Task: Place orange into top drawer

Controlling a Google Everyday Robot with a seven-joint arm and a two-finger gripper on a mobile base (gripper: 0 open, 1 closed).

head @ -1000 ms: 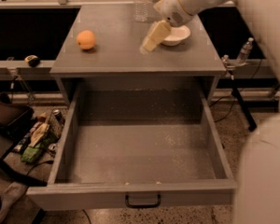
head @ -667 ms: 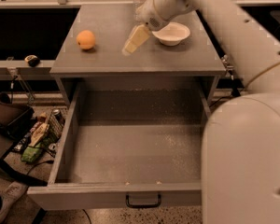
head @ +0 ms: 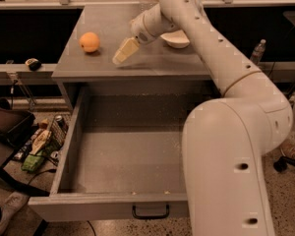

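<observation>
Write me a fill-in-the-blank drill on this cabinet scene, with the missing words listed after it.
1. The orange sits on ____ of the cabinet, apart from the gripper.
2. The top drawer stands ____, and the orange is not in it.
3. The bowl on the cabinet is ____ in colour.
4. The gripper hovers over the cabinet, between the bowl and the ____.
Missing words: top; open; white; orange.
</observation>
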